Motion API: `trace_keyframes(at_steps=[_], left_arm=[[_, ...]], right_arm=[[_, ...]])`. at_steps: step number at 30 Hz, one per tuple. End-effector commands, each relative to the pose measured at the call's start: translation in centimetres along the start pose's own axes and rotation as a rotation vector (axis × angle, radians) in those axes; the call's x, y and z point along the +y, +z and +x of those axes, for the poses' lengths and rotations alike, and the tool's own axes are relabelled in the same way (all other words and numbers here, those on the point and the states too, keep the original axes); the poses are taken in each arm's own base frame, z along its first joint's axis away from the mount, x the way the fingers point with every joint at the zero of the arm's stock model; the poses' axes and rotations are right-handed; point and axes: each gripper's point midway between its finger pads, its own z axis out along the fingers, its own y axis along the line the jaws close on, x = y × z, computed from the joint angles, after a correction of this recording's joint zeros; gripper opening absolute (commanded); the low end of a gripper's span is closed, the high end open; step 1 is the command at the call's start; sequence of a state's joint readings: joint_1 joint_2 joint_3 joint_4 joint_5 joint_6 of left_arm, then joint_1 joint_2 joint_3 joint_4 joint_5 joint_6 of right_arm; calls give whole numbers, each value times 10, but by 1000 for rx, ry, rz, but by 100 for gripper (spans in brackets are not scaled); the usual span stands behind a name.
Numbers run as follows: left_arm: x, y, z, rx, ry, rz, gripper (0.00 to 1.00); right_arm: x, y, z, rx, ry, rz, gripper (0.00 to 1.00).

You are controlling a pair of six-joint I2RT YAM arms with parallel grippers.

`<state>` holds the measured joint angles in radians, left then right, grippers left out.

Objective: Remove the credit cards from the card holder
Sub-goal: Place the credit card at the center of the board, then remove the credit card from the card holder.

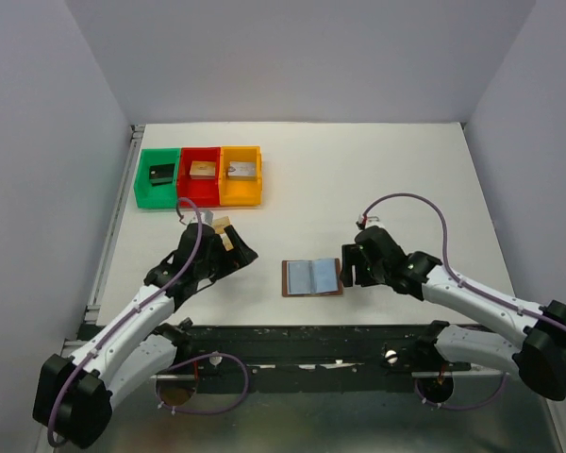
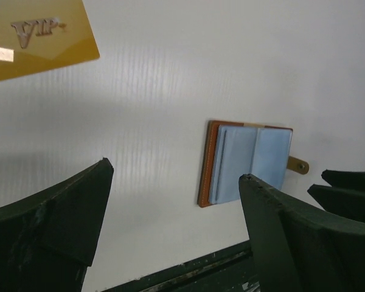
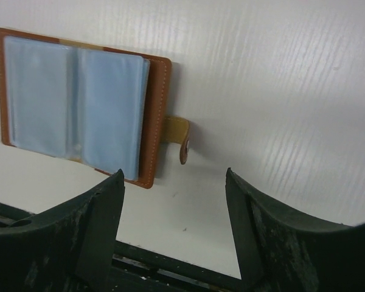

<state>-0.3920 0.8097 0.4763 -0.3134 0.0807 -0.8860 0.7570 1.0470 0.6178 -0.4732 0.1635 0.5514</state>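
Note:
The card holder (image 1: 311,277) lies open and flat near the table's front edge, brown leather with pale blue pockets (image 2: 246,161) and a snap tab (image 3: 179,137) on its right side. A tan-gold credit card (image 2: 36,36) marked VIP lies on the table apart from my left gripper (image 2: 175,170), which is open and empty. In the top view that card (image 1: 224,226) sits at the left gripper's (image 1: 234,243) far side, left of the holder. My right gripper (image 3: 175,173) is open and empty just right of the holder (image 3: 79,103), by the snap tab.
Green (image 1: 158,176), red (image 1: 200,175) and orange (image 1: 241,175) bins stand in a row at the back left, each holding a flat card. The black front rail (image 1: 311,335) runs just below the holder. Walls close in the table's left and right sides.

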Motion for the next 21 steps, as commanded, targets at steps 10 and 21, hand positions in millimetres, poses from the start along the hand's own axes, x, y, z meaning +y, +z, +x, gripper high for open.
trace_keyframes(at_steps=[10,21], left_arm=[[-37,6,24,38,29,134,99],[-47,13,38,83,55,208,96]], right_arm=[[-24,30,7,106,3,170,59],[-22,45,8,163,-11,162,26]])
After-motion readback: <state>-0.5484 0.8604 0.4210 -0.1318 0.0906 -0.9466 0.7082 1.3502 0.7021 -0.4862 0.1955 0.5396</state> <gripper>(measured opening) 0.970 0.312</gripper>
